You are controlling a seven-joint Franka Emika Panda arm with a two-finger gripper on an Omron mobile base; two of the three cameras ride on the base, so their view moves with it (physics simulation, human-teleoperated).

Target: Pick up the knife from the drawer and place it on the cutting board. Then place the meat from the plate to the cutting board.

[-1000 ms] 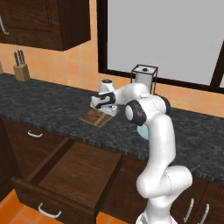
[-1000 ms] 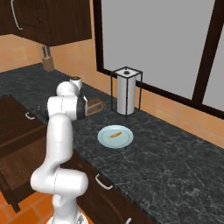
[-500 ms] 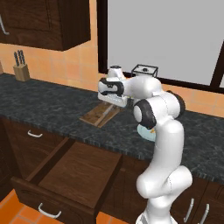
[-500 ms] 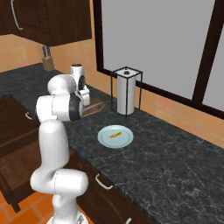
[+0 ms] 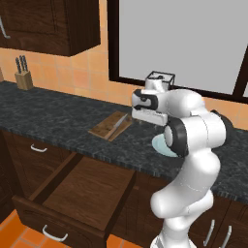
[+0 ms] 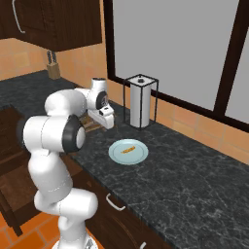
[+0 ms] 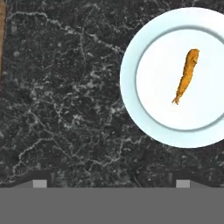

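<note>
Plate (image 5: pixel 160 145) half behind the arm; cutting board (image 7: pixel 1 39) cropped at hand-view edge.

Thin orange-brown meat strip (image 7: pixel 187 75), darker at the tip toward 7 o'clock, on round pale blue-white plate (image 7: pixel 131 94). Black stone counter (image 7: pixel 65 109) veined with grey-white marbling. Flat medium-brown wooden cutting board (image 5: pixel 105 128) with darker grain lines; grey-bladed, tan-handled small knife (image 5: pixel 119 124) on it. Dark-brown wooden drawer (image 5: pixel 80 193), curved silver handle (image 5: pixel 54 235). Orange tiled wall (image 5: pixel 92 77) at 12 o'clock. Tan knife block (image 5: pixel 24 80) with dark handles at 10 o'clock. White roll in thin black wire holder (image 6: pixel 140 101).
</note>
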